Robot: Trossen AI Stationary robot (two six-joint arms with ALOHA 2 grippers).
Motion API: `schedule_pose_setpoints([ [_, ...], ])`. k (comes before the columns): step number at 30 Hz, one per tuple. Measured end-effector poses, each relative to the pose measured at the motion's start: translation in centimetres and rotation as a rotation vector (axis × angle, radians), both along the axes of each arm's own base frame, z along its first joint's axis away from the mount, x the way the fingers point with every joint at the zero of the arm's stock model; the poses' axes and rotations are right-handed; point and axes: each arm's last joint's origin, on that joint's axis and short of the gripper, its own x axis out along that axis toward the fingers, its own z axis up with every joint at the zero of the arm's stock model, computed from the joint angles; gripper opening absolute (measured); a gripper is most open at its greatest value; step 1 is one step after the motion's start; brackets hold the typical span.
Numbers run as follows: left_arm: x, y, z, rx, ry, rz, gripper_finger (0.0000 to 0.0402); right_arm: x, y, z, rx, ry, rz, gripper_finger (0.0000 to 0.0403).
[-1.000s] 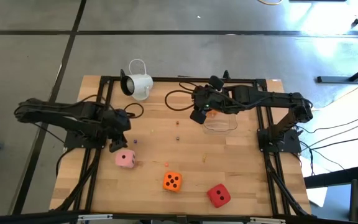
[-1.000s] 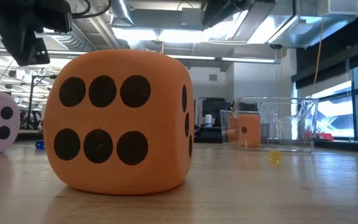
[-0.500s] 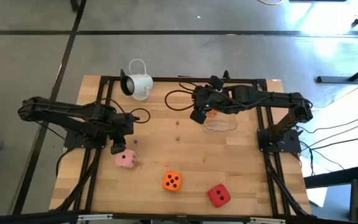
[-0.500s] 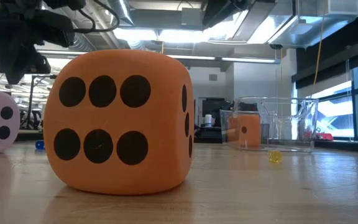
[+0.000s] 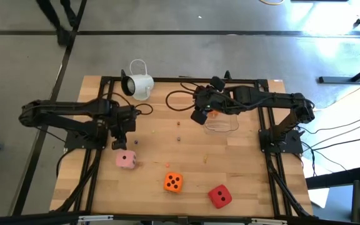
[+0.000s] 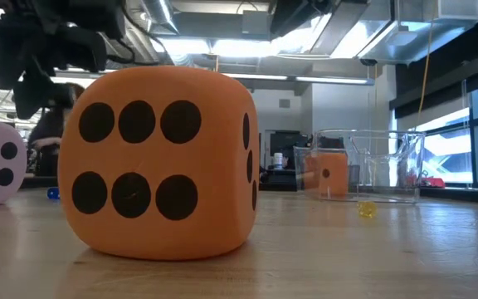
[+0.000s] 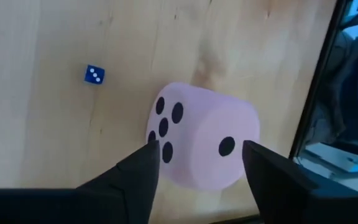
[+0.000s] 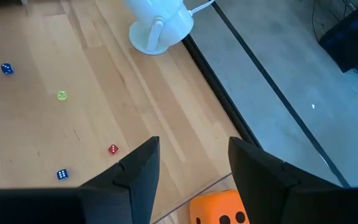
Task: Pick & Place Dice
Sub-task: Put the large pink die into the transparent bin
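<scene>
The left gripper (image 5: 119, 142) hangs near the left edge of the wooden table (image 5: 242, 181), just above the pale pink die (image 5: 126, 160). Its two dark fingers (image 7: 135, 180) stand wide apart with nothing between them. From the left wrist view the pink die sits right under the gap, so I think the gripper is about to come down and grab it.

What could go wrong? The die looks soft and round at the corners. If one finger lands on top of it and not beside it, the die could roll or get pushed away toward the left edge. If the squeeze is off to one side, it could pop out. A tiny blue die (image 7: 94, 75) lies close by and could get bumped too.

Next, near the front edge in the middle, sits an orange die (image 5: 173, 182). To its right, near the front, sits the red die (image 5: 220, 196). Both lie well apart from the arms.

The right gripper (image 5: 200, 116) is near the back edge, by the clear box (image 5: 224, 125). Its fingers (image 8: 135, 174) are open and hold nothing. The second orange die (image 8: 219, 208) is inside the clear box, right under that gripper. If this arm moves carelessly it could knock the light box and tip the die out.

The white camera (image 5: 137, 85) stands at the back edge, left of the middle.

I can see no brand, label or writing anywhere. The dice only have dots.
</scene>
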Motion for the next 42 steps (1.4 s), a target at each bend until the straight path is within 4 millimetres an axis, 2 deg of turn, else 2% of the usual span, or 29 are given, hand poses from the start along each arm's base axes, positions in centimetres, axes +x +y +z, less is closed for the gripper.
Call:
schedule_pose_setpoints([
  [6,0.1,0.4,-0.5,-0.037,0.008,-0.013,0.0231,0.0,0.6,0.0,0.000,0.000,0.018,0.0190],
  [11,-0.2,0.3,-2.4,-0.061,0.071,-0.017,0.0229,0.0,1.0,0.0,0.000,0.000,0.030,0.0190],
  [14,-0.5,0.0,-3.6,-0.134,0.089,-0.011,0.0232,0.0,1.0,0.0,0.000,0.000,0.032,0.0190],
  [18,-0.3,-0.3,-3.9,-0.228,0.054,-0.014,0.0235,0.0,1.0,0.0,0.000,0.000,0.031,0.0190],
  [29,0.3,-1.5,-4.3,-0.137,0.076,-0.005,0.0235,0.0,1.0,0.0,0.000,-0.001,0.032,0.0190],
  [36,1.6,-2.8,-4.8,-0.105,0.064,-0.048,0.0233,0.0,1.0,0.0,0.000,-0.001,0.032,0.0190],
  [42,3.4,-4.1,-6.8,-0.111,0.098,-0.162,0.0221,0.0,1.4,0.0,0.000,-0.002,0.041,0.0190],
])
